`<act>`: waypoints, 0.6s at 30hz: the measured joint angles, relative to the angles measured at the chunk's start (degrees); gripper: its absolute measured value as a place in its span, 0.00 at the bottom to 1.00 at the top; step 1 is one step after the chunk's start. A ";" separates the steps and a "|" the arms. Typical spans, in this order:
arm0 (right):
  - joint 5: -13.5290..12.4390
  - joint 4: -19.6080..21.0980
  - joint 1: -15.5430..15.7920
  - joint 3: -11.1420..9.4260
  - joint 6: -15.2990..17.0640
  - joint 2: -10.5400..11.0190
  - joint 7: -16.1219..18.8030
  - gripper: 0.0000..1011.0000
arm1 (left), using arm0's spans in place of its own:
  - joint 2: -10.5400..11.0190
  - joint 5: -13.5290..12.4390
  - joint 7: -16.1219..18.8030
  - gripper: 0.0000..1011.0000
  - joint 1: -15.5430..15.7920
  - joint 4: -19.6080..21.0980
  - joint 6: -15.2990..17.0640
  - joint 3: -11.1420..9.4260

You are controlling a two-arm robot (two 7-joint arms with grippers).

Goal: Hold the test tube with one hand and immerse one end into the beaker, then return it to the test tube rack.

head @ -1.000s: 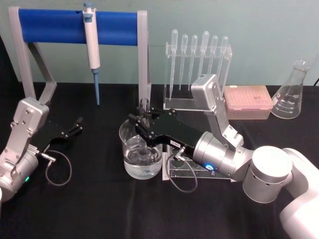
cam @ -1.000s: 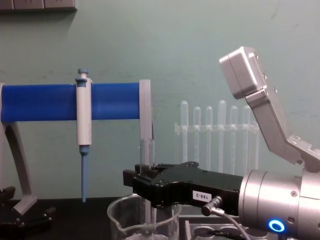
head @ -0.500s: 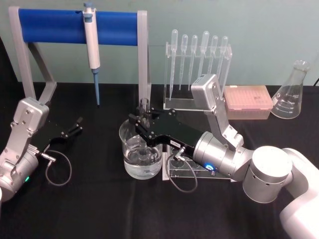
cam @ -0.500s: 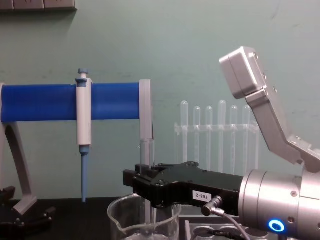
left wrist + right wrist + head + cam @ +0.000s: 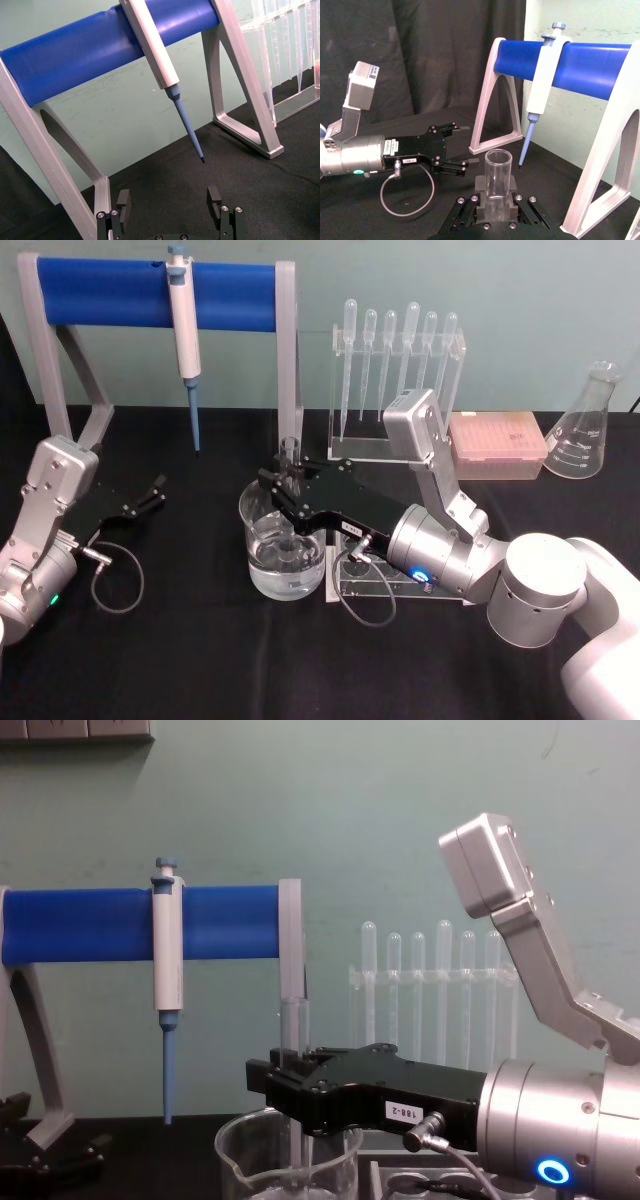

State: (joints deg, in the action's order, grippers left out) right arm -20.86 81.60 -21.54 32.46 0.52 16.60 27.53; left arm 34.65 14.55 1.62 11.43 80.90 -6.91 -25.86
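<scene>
The right pincer (image 5: 284,480) pinches the test tube (image 5: 290,449) upright, dipping its bottom into the beaker (image 5: 256,540); the left pincer (image 5: 153,490) lies spread at the left.

Black right gripper (image 5: 284,483) w/ white label (image 5: 404,1112), silver wrist (image 5: 545,1120), blue ring light (image 5: 549,1171).

You're looking at a laboratory bench. On the black-draped tabletop (image 5: 200,660), a white-and-blue pipettor (image 5: 183,325) hangs from a blue bar stand (image 5: 100,292) along the far edge. Beside it a clear rack (image 5: 362,446) holds a row of plastic transfer pipettes (image 5: 390,345). A pink pipette-tip box (image 5: 497,445) and a graduated Erlenmeyer flask (image 5: 584,435) sit toward the far right corner. Near the middle, a glass beaker (image 5: 285,558) holds clear liquid with a test tube (image 5: 498,177) upright in its mouth, just beside a clear test tube rack (image 5: 385,585). A plain teal wall (image 5: 530,300) backs it all.
</scene>
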 joint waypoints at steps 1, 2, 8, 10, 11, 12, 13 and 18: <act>0.00 0.00 0.00 0.00 0.00 0.00 0.00 0.24 | 0.00 0.00 0.00 0.99 0.00 0.00 0.00 0.00; 0.00 0.00 0.00 0.00 0.00 0.00 0.00 0.24 | 0.00 0.00 0.00 0.99 0.00 0.00 0.00 0.00; 0.00 -0.01 0.00 0.00 0.00 0.00 0.00 0.24 | 0.00 0.00 0.00 0.99 0.00 0.00 0.00 0.00; 0.00 0.00 0.00 0.00 0.00 0.00 0.00 0.24 | 0.00 0.00 0.00 0.99 0.00 0.00 0.00 0.00; 0.00 0.00 0.00 0.00 0.00 0.00 0.00 0.24 | 0.00 0.00 0.00 0.99 0.00 0.00 0.00 0.00; 0.00 0.00 0.00 0.00 0.00 0.00 0.00 0.24 | 0.00 0.00 0.00 0.99 0.00 0.00 0.00 0.00; 0.00 0.00 0.00 0.00 0.00 0.00 0.00 0.24 | 0.00 0.00 0.00 0.99 0.00 0.00 0.00 0.00; 0.00 0.00 0.00 0.00 0.00 0.00 0.00 0.24 | 0.00 -0.01 0.00 0.99 0.00 0.00 0.00 0.00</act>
State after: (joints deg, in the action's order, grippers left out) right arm -20.86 81.59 -21.54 32.46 0.52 16.60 27.54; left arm 34.64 14.55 1.62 11.43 80.90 -6.91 -25.86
